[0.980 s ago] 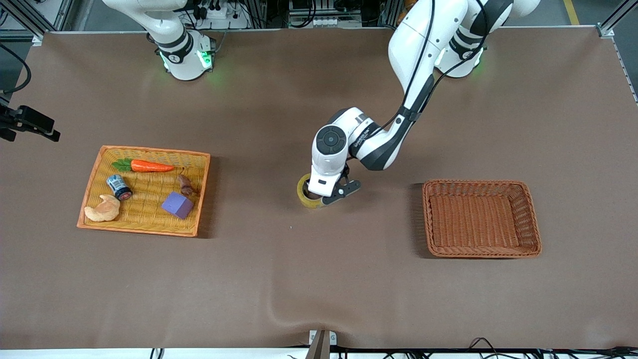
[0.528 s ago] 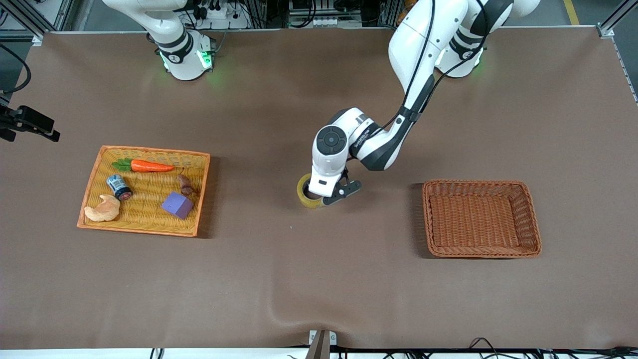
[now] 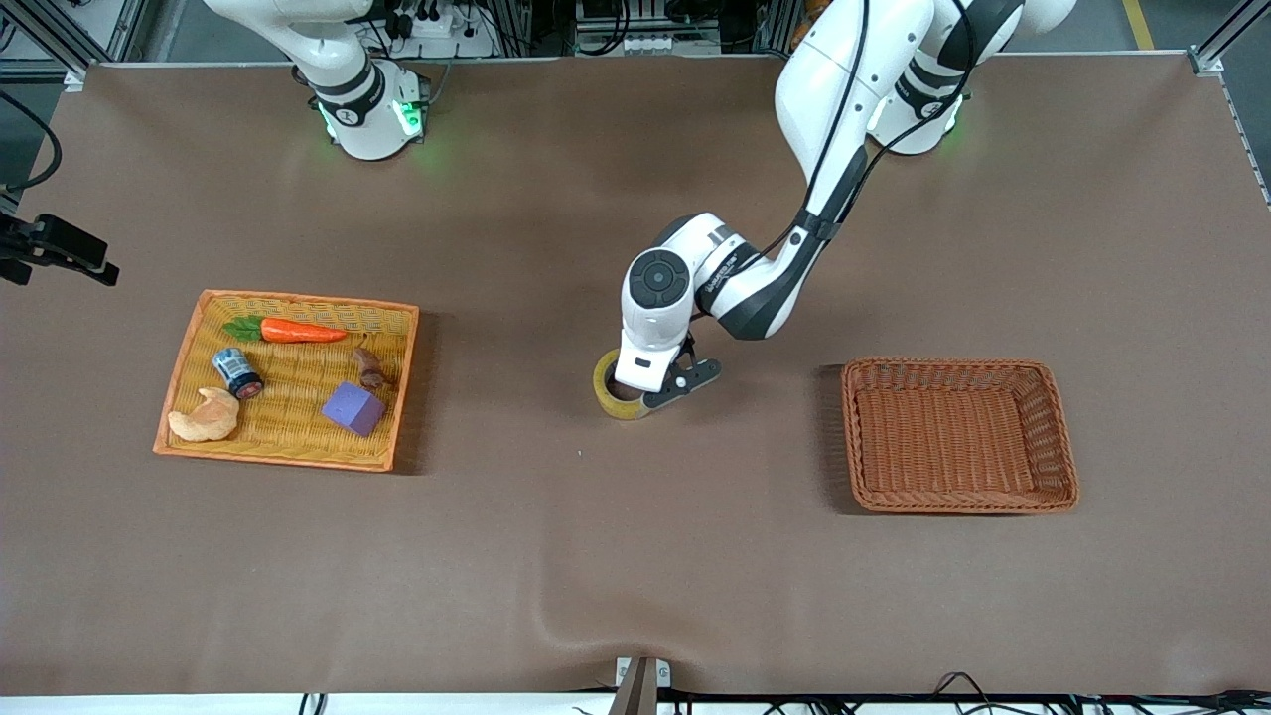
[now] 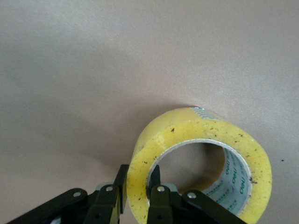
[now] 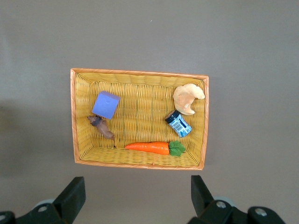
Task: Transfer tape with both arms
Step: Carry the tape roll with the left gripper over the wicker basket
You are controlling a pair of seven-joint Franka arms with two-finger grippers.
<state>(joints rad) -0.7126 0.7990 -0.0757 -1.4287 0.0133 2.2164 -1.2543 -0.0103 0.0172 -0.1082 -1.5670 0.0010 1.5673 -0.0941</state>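
The left gripper has its two fingers pinched on the wall of the tape, one finger inside the grey core and the other against the yellow outer face, so the ring is clamped through its side. In the front view the left gripper sits low at the middle of the worktop, roughly midway between the edge where the bases stand and the edge nearest the front camera, and the tape shows as a yellow arc peeking out from under the wrist; whether it touches the brown cloth or is just off it cannot be told. The left arm reaches down to it from its base at the top edge. Toward the left arm's end of the table an empty-looking brown wicker basket lies well apart from the tape. The right gripper hangs with its fingers spread wide, holding nothing, above the yellow wicker tray that lies toward the right arm's end of the table. In that tray are a carrot, a small blue-labelled can, a croissant, a purple block and a small brown item. The right arm waits.
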